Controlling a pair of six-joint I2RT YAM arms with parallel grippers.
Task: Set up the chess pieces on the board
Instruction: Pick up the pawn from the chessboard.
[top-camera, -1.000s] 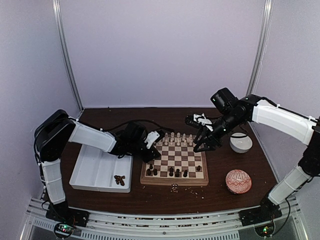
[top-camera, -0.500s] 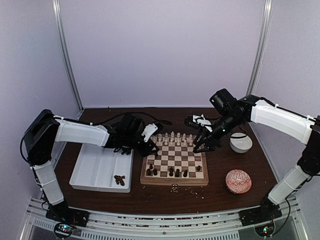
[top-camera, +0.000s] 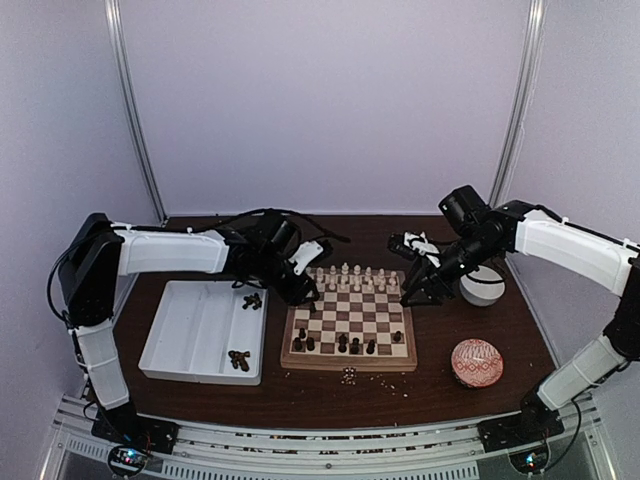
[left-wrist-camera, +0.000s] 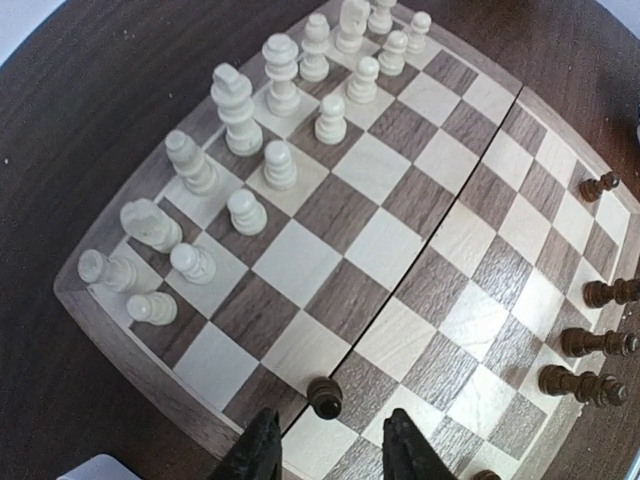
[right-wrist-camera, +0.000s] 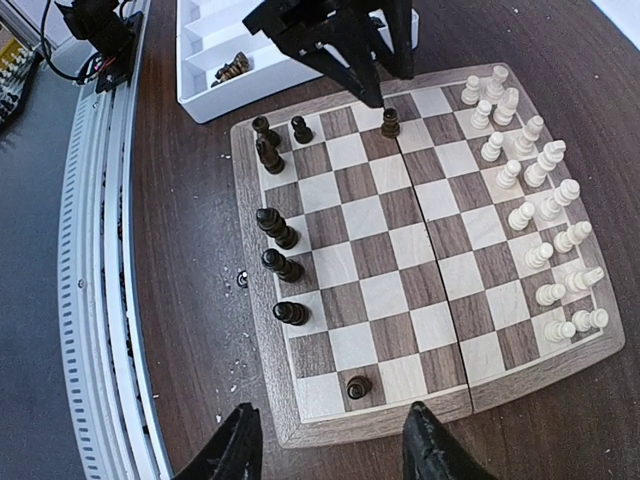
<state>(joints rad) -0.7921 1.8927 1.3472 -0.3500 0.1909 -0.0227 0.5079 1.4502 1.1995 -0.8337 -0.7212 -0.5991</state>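
The board (top-camera: 350, 322) lies mid-table. Cream chess pieces (left-wrist-camera: 268, 165) fill its two far rows. Several dark pieces (right-wrist-camera: 276, 228) stand along the near side. My left gripper (left-wrist-camera: 330, 422) hangs open over the board's left edge. A dark pawn (left-wrist-camera: 324, 397) stands free just ahead of its fingertips (left-wrist-camera: 262, 450), beside the fold seam, touching neither. The right wrist view shows that pawn (right-wrist-camera: 391, 123) below the left gripper (right-wrist-camera: 345, 45). My right gripper (right-wrist-camera: 332, 412) is open and empty above the board's right edge, near a lone dark pawn (right-wrist-camera: 356, 386).
A white divided tray (top-camera: 185, 335) left of the board holds two clusters of dark pieces (top-camera: 239, 360). A white bowl (top-camera: 484, 289) and a red patterned ball (top-camera: 476, 362) sit right of the board. Pale crumbs (top-camera: 350, 376) lie by the board's front edge.
My left gripper's jaws have parted, leaving the dark pawn standing at the board's left edge, and the left arm has risen. The right gripper has drifted slightly right.
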